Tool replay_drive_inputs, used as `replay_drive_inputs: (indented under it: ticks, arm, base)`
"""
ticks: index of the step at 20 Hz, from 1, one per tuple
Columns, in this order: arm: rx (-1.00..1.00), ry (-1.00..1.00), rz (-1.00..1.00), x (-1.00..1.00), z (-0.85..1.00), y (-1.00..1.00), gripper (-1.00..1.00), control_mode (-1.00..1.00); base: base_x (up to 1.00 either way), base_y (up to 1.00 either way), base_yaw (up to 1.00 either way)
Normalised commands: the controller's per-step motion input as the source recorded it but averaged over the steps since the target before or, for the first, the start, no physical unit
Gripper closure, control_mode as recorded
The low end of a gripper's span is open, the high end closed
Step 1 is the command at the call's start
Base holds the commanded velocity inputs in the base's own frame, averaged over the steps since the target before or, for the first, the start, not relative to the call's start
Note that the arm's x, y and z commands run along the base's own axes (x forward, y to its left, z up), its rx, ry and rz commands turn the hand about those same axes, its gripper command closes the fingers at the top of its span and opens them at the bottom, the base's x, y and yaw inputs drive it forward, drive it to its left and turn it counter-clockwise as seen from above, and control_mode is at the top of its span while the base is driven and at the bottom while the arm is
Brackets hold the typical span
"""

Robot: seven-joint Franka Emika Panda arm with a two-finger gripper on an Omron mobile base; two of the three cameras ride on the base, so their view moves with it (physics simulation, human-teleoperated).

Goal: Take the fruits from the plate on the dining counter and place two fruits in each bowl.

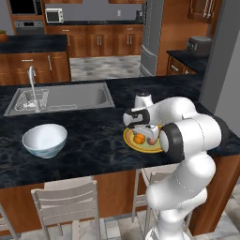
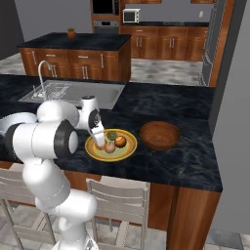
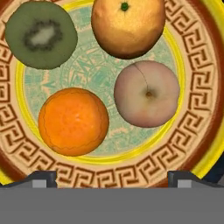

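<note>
Hand view: gripper hangs open right above the plate (nothing held), orange and peach just ahead.

Surface finishes
Tabletop: glossy black veined stone. Brown bowl: matt wood. Plate: smooth glazed. Orange fruit: dimpled skin.

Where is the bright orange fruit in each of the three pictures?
Left base view: the orange fruit sits on the plate, just under the gripper.
Right base view: only a sliver of it peeks out behind the gripper, at the plate's left.
Hand view: it is lower left.
Shared landmark: the yellow-rimmed plate; the reddish-tan fruit lies beside it.
</note>
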Motion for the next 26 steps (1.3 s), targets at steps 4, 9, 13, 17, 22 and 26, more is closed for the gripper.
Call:
replay_drive_inputs:
  ticks: [4,9,13,17,22,26]
  arm:
    - [0.0,0.0,-0.01,0.24,-0.21,-0.01,-1.0,-1.0]
    - [0.0,0.0,0.0,0.23,-0.19,-0.01,-1.0,-1.0]
    - [0.0,0.0,0.0,0.26,-0.14,-0.01,-1.0,-1.0]
    - [0.01,0.0,0.0,0.23,-0.15,0.0,-1.0,-1.0]
    - [0.07,0.0,-0.04,0.01,-0.19,0.0,-1.0,-1.0]
    - [0.1,0.0,-0.14,-0.06,-0.14,0.0,-1.0,-1.0]
  base:
    - [0.0,0.0,0.0]
    - [0.0,0.0,0.0]
    - [0.0,0.0,0.0]
    - [0.0,0.0,0.0]
    - [0.0,0.0,0.0]
    - [0.0,0.0,0.0]
